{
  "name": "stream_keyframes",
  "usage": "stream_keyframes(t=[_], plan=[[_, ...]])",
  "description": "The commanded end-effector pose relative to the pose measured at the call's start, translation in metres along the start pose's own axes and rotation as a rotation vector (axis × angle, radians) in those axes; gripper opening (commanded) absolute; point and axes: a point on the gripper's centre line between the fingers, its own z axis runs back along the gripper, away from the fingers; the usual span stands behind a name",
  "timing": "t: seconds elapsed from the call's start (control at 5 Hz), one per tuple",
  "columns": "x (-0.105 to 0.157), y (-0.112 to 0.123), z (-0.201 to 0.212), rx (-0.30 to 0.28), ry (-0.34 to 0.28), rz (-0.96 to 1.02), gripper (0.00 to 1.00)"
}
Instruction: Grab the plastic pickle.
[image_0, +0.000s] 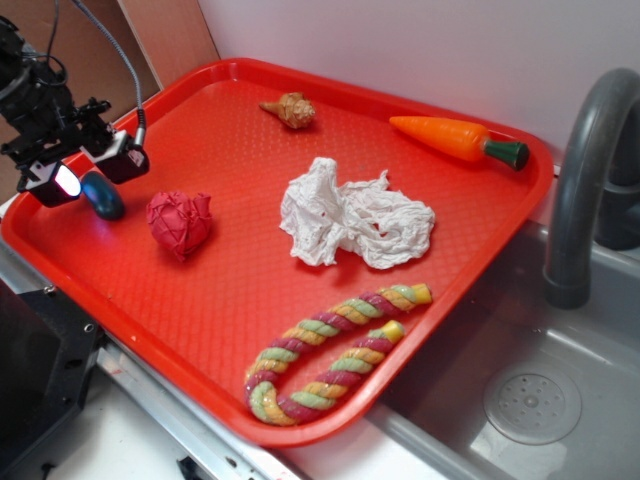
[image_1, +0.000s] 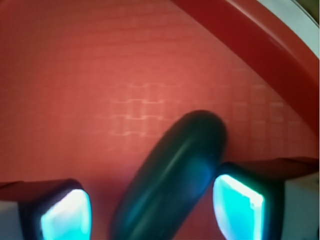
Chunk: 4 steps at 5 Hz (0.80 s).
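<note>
Your red tray (image_0: 230, 300) fills most of the exterior view, and a grey sink (image_0: 530, 400) with its curved faucet (image_0: 585, 180) sits off the tray's right edge. A pale wall runs behind the tray's far edge. Your arm comes in over the tray's left corner, angled downward, with the hand (image_0: 90, 178) low above the tray floor. Its fingers (image_1: 232, 202) are spread, and the plastic pickle (image_0: 103, 195) lies between them at the left corner; in the wrist view you see it slanted across the gap, close against the right finger, though you cannot tell whether it touches.

On the tray, the twisted rope toy (image_0: 330, 355) curls near the front edge, and the crumpled white paper (image_0: 355, 220) lies about the middle. The orange carrot (image_0: 455, 138) rests by the far right corner, the red wrinkly ball (image_0: 180, 222) just beside the pickle, and a small brown shell-like toy (image_0: 290, 110) near the far edge.
</note>
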Motion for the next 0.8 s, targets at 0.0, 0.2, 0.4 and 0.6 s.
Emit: stream_keyframes(t=[0.0,0.2,0.4,0.6], plan=[[0.019,-0.016,-0.011,0.093,-0.050,-0.044,1.00],[0.019,-0.019,-0.013,0.131,-0.062,-0.066,0.00],[0.017,-0.023,-0.009,0.180,-0.049,-0.149,0.00],[0.008,-0.040,0.009,0.250,0.058,-0.360,0.00]])
